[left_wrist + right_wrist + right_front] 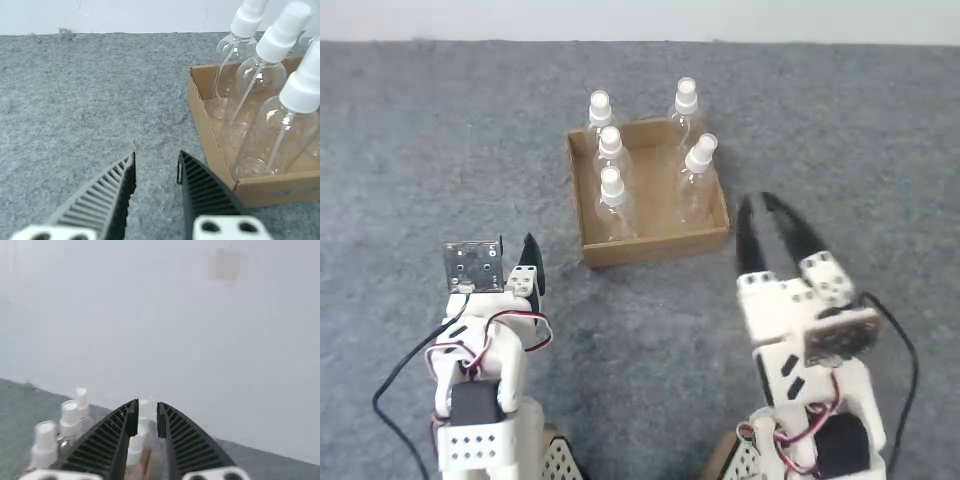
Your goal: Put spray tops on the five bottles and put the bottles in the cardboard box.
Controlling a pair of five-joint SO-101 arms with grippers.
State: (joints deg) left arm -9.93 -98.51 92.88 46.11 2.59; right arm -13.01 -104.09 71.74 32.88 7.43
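grey felt covers the desk [420,150], pale wall [620,18] behind. from the high view, the cardboard box [655,245] sits mid-desk, and all five bottles [613,210] look to be standing upright inside it, every one capped with white spray tops [611,180]. left pincer [527,262] hangs low, short of the box's near-left corner. right pincer [757,203] is just beside the near-right corner, not touching it.

over to the left wrist view: left pincer [156,157] released, jaws parted with bare felt between them, nothing held. the box wall is close by, with three clear bottles packed tight inside it, dip tubes showing.

right wrist view now: right pincer [147,404] is aimed high at the wall, jaws only a sliver apart, gripping nothing, with capped bottles peeking out below and between them.

by my read the job looks finished, so the danger is all in the exit. those bottles are tall and light and the box walls are low, so a pincer clipping a corner could shove the box and topple the lot. are the tops fully seated? can't tell from here.
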